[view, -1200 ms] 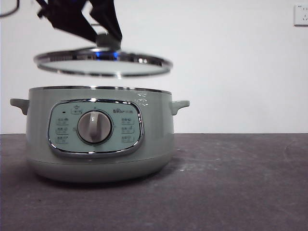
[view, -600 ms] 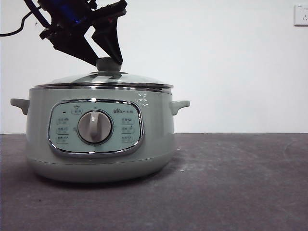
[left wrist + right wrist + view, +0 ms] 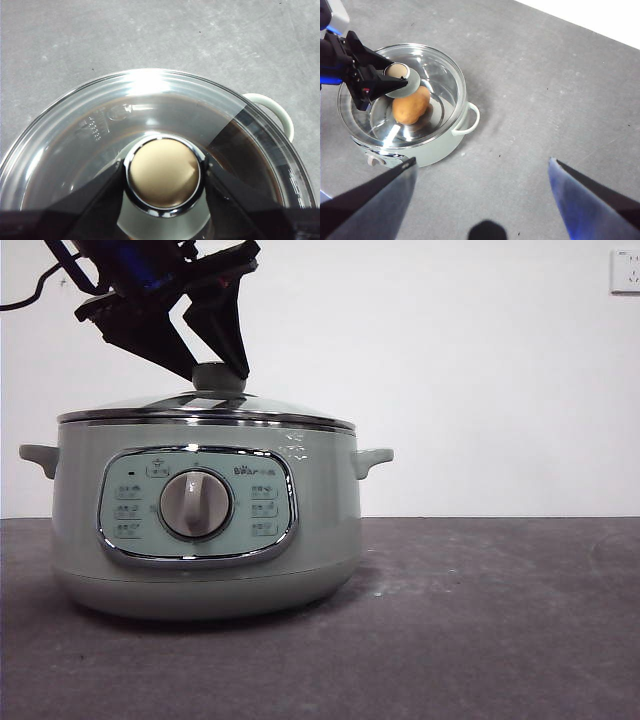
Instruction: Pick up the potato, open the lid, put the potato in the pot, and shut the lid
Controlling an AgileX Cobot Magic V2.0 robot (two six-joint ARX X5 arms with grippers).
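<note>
1. Lid (image 3: 205, 408) is now seated on the pot (image 3: 205, 530), lowered from a second ago.
2. Potato (image 3: 411, 105) is seen inside, under the glass.
3. Knob is gripped by the left tool (image 3: 162, 172), upper left of the front frame; release remains. The right tool (image 3: 482, 175) is held wide, above the desk (image 3: 480, 620).

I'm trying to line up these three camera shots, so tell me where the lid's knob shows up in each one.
Front view: the knob tops the lid, between the left gripper's jaws.
Left wrist view: the knob sits low in the middle.
Right wrist view: the knob is at upper left, beside the potato.
Shared landmark: the pot's side handle.
</note>
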